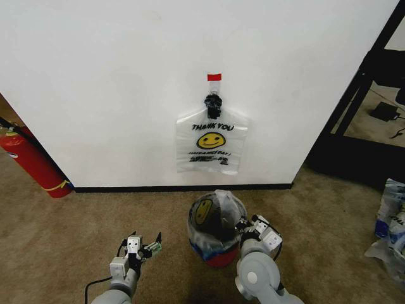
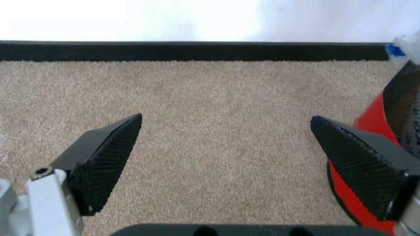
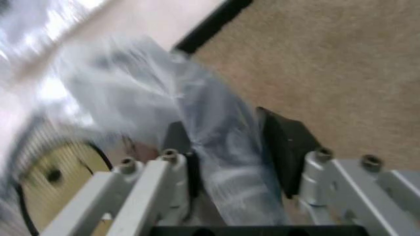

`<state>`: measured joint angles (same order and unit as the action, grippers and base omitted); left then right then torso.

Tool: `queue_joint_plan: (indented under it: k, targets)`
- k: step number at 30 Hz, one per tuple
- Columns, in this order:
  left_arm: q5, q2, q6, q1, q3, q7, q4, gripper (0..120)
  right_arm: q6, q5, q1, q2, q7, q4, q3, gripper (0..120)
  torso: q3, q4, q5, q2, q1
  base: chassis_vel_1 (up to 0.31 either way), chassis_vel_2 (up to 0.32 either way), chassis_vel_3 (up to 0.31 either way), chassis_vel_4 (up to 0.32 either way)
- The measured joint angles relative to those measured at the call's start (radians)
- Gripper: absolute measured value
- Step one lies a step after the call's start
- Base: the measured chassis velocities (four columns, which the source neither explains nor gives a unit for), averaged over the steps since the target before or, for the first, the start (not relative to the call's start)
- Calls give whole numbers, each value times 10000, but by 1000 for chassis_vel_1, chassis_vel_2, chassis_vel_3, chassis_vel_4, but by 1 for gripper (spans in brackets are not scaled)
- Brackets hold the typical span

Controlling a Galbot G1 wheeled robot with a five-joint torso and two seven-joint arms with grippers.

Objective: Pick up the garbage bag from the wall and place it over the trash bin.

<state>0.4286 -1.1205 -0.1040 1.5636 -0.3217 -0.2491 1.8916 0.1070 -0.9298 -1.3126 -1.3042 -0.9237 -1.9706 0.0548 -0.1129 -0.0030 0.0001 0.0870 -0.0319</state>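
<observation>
garbage bag [image 1: 218,218], crinkly translucent plastic, draped over bin

Even indoor light leaves the white wall [image 1: 126,76] bright and blown out to glare in the left wrist view, with soft shadows on the carpet [image 1: 76,221], while the right wrist view smears with motion blur.

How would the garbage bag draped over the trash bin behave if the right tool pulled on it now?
Probably floppy: the garbage bag sags in wrinkles over the trash bin. Likely very light and slippery, being thin translucent film bunched between the right tool fingers. The small trash bin might shift or tip with a hard pull.
</observation>
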Motion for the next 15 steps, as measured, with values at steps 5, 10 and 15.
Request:
queue_joint_plan:
  k: [5,10,15]
  targets:
    - [19,72,6,12,-13,6,135,100,769,59,-540,430,-473,-800,10,52,0,0,2,0,0,0,0,0,0]
    - [41,172,12,16,-21,19,206,100,1400,-40,-1265,1185,-889,-2024,230,69,1,-1,0,0,1,0,0,0,0]
    - [55,203,29,-56,48,38,195,100,1569,-71,-1739,1804,-948,-2476,631,88,0,-2,-2,1,0,0,0,0,0]
